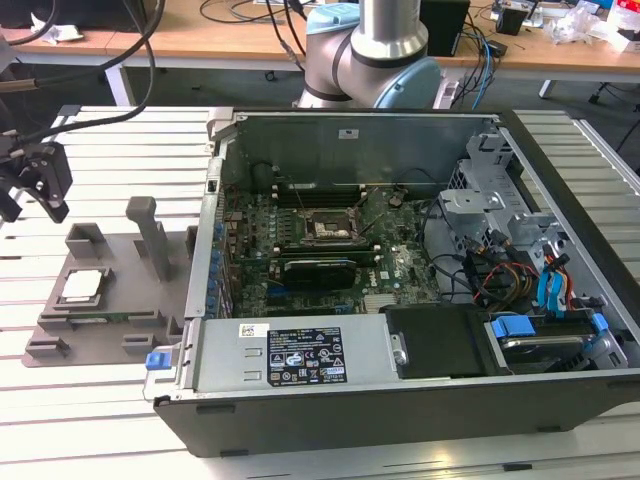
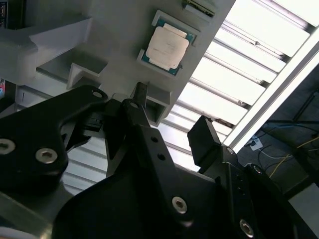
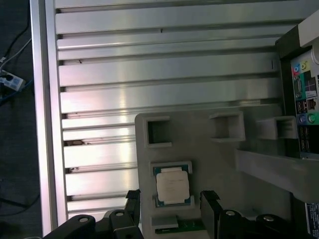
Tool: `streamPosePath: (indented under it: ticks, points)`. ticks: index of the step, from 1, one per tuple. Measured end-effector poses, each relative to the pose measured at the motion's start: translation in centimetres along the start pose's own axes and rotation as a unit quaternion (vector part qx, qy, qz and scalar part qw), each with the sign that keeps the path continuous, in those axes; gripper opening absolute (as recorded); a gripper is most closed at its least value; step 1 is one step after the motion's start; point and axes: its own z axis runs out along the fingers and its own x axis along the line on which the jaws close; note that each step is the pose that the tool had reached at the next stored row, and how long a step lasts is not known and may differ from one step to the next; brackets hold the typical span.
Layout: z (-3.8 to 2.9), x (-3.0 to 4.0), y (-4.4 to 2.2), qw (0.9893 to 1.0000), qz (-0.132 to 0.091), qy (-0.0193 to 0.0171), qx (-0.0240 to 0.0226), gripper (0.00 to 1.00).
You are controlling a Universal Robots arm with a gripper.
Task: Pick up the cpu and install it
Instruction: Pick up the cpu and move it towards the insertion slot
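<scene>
Your arm is cut off by the top edge of the exterior view, and the gripper sits hard against that view's left edge with part of its linkage out of frame. It hangs above the slatted metal table. In both wrist views the black gripper body covers part of the frame and hides part of the gray fixture tray beneath it.

The fingers are part open, holding nothing and touching nothing. In the first wrist view, the two tips frame the cpu from above with clear air between.

The cpu lies flat in its square recess on the fixture tray, silver lid up, at the exterior view's left of the open computer case. The socket sits bare on the motherboard inside the case, well apart from the chip.

A black label and a small white label sit on the metal cover at the case's near side. You cannot read their print, nor the faint marking on the cpu lid. Coloured connectors on the port panel show at the edge of the first wrist view.
</scene>
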Motion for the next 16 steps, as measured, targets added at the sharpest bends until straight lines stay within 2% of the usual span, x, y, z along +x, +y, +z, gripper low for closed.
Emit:
streamPosePath:
  ticks: [10, 11, 13, 15, 16]
  points:
    - [0.91, 0.02, -0.04, 1.0000, 0.000, 0.0000, 0.0001, 0.60]
    - [0.99, 0.03, -0.04, 1.0000, 0.000, 0.0000, 0.0013, 0.60]
    - [1.12, 0.03, -0.05, 1.0000, 0.000, -0.0004, 0.0062, 0.60]
    - [1.18, 0.03, -0.05, 0.9999, -0.003, -0.0012, 0.0162, 0.60]
    - [1.18, 0.03, -0.05, 0.9997, -0.007, -0.0016, 0.0238, 0.60]
